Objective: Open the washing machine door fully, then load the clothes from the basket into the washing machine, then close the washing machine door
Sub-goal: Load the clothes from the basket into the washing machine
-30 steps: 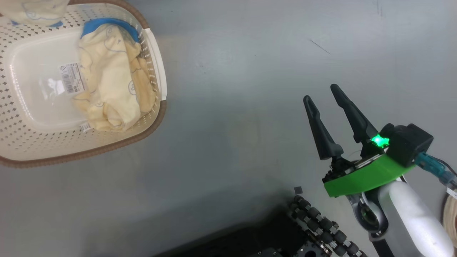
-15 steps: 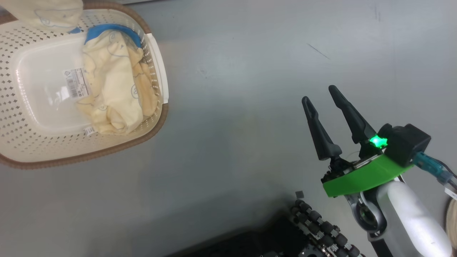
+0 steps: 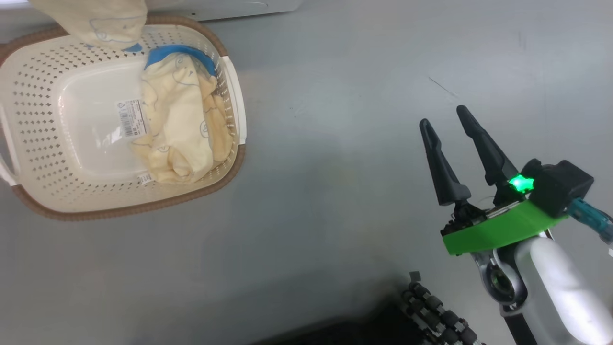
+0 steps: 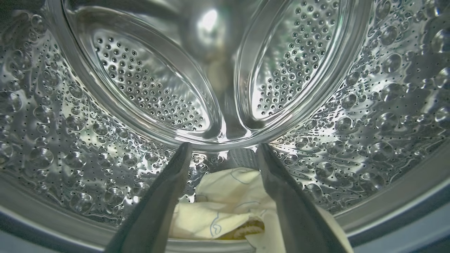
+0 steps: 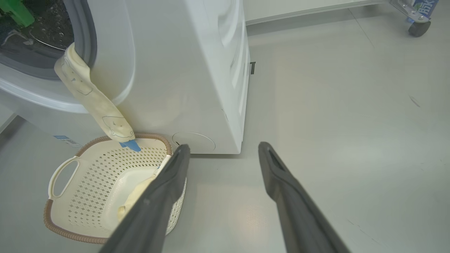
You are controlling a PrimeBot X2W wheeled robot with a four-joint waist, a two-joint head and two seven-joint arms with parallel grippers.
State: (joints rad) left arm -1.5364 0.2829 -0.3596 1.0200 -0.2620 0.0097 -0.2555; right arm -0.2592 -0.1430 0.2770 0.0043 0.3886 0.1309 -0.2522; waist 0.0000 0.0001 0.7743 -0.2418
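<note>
A: Head view?
B: Basket [image 3: 28, 120] at ten o'clock, clothes [image 3: 177, 129] inside; right gripper [image 3: 444, 117] at four, fingers apart.
A: Left wrist?
B: Left gripper [image 4: 223, 146] spread inside drum [image 4: 147, 88] (perforated steel), garment [image 4: 225, 203] at six.
A: Right wrist?
B: Cloth [image 5: 91, 98] dangles from washing machine [image 5: 175, 70] at ten.

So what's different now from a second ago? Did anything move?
Mostly the left gripper, which opened; the head view only shifted slightly, so the basket and the right gripper slid across the picture together. The folded garment lies in the basket as before, the hanging garment still dangles over its rim, and the right gripper stays open and empty. The left gripper is open inside the drum, over a loaded garment.
</note>
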